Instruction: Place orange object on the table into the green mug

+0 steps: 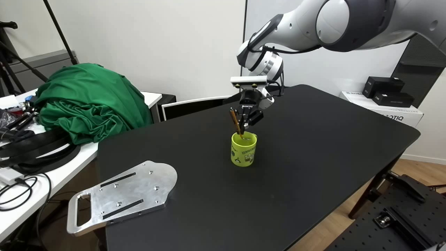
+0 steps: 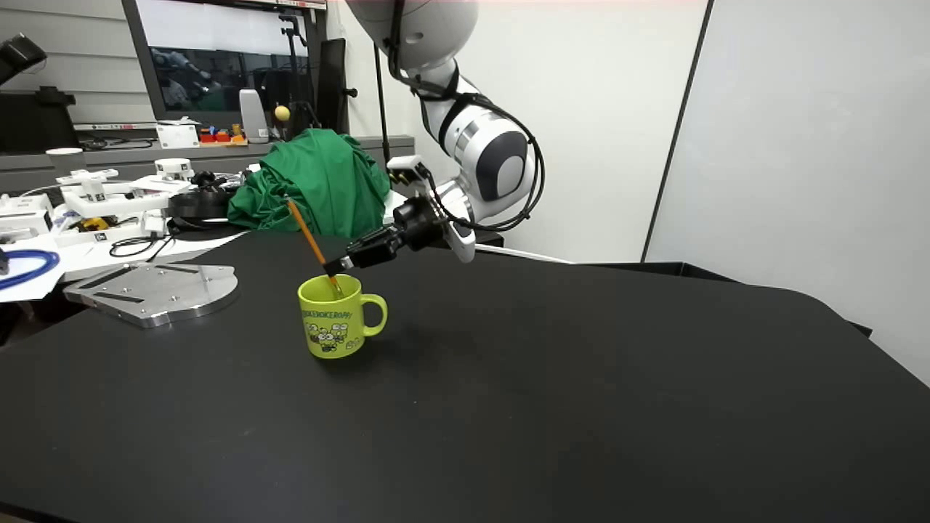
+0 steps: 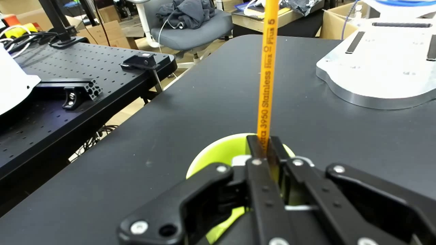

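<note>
The orange object is a thin orange stick with printed lettering, seen also in an exterior view and in the wrist view. My gripper is shut on it, with its fingertips at the mug's rim in both exterior views. The stick is tilted, its upper part above the fingers and its lower end inside the mug's opening. The green mug stands upright on the table, also in an exterior view. In the wrist view the mug is partly hidden behind the fingers.
A silver metal plate lies at the table's edge. A green cloth heap sits on a white side table. The mug's handle sticks out at its side. A black perforated bench stands beside the table.
</note>
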